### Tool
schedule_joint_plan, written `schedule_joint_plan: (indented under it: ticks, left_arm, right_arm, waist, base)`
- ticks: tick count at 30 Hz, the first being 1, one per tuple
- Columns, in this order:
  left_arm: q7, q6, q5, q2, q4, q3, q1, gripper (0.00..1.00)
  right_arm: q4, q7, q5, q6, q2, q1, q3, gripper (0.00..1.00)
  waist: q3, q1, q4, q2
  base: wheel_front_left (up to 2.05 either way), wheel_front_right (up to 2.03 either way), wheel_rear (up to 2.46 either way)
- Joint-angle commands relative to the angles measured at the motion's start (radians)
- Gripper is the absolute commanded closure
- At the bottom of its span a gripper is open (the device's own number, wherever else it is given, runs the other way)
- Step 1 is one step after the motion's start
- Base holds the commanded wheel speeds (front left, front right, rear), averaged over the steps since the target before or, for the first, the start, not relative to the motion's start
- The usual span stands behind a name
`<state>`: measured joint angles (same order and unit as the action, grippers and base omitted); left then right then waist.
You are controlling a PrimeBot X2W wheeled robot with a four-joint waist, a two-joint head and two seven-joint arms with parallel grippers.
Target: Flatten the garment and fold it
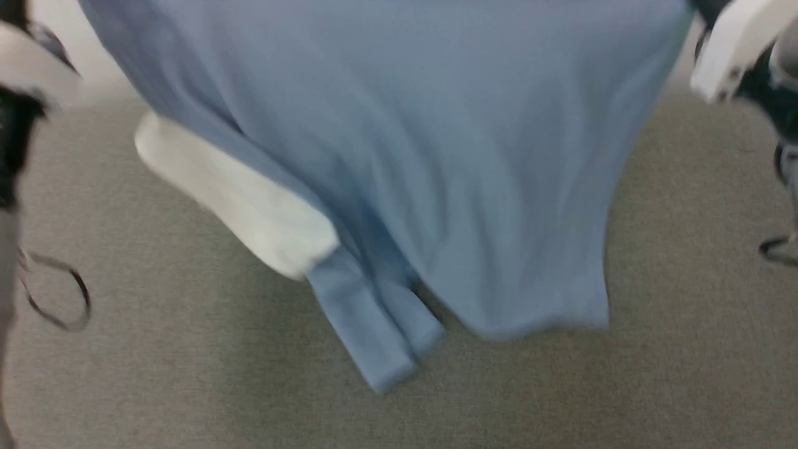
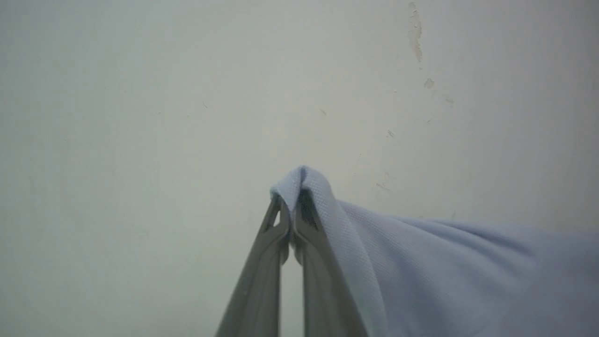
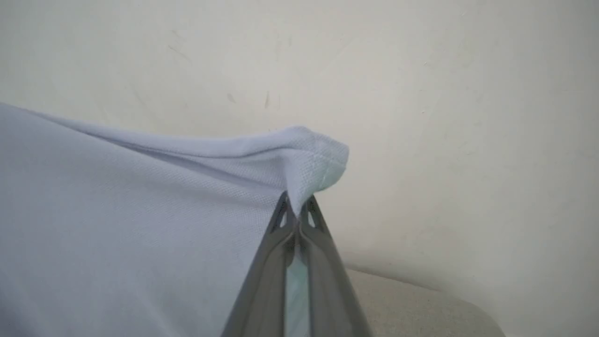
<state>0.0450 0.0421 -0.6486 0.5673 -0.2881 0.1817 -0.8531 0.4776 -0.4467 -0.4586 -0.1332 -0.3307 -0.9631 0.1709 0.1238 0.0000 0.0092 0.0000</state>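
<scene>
Left gripper [image 2: 291,208] pinches a shirt [image 2: 421,262] corner at lower centre; right gripper [image 3: 296,213] pinches another. It's soft, light and floppy, so corners look the best hold.

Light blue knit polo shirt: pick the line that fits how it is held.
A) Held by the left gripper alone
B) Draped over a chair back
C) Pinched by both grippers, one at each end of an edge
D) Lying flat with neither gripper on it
C: the left gripper and the right gripper each have their jaws shut on a fold of the light blue knit polo shirt, which hangs spread between them.
</scene>
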Motion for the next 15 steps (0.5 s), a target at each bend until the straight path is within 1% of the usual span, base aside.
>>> schedule_joint_plan:
  ticks: [1,5,9,12,15]
  left_arm:
    - [-0.016,-0.006,0.021,0.018,-0.032,-0.009,-0.054,1.0]
    - [-0.092,-0.035,0.063,0.03,-0.156,-0.011,-0.281,1.0]
    - [-0.151,-0.067,0.078,0.031,-0.257,-0.014,-0.465,1.0]
    - [-0.181,-0.086,0.089,0.031,-0.321,-0.008,-0.556,1.0]
    - [-0.202,-0.104,0.097,0.024,-0.385,0.007,-0.607,1.0]
  right_arm:
    - [0.015,0.033,0.024,0.002,-0.006,-0.037,-0.015,1.0]
    - [0.047,0.184,0.078,0.002,0.005,-0.189,-0.035,1.0]
    - [0.078,0.3,0.101,0.002,0.002,-0.32,-0.039,1.0]
    - [0.113,0.352,0.106,0.002,0.0,-0.387,-0.032,1.0]
    - [0.156,0.382,0.104,0.002,-0.001,-0.43,-0.01,1.0]
  waist:
    - [0.108,0.0,-0.064,0.0]
    - [0.187,0.0,-0.083,0.0]
    - [0.253,0.0,-0.093,0.0]
    - [0.292,0.0,-0.093,0.0]
    - [0.328,0.0,-0.086,0.0]
  base:
    - [0.0,0.0,0.0]
    - [0.0,0.0,0.0]
    - [0.0,0.0,0.0]
    - [0.0,0.0,0.0]
    - [0.0,0.0,0.0]
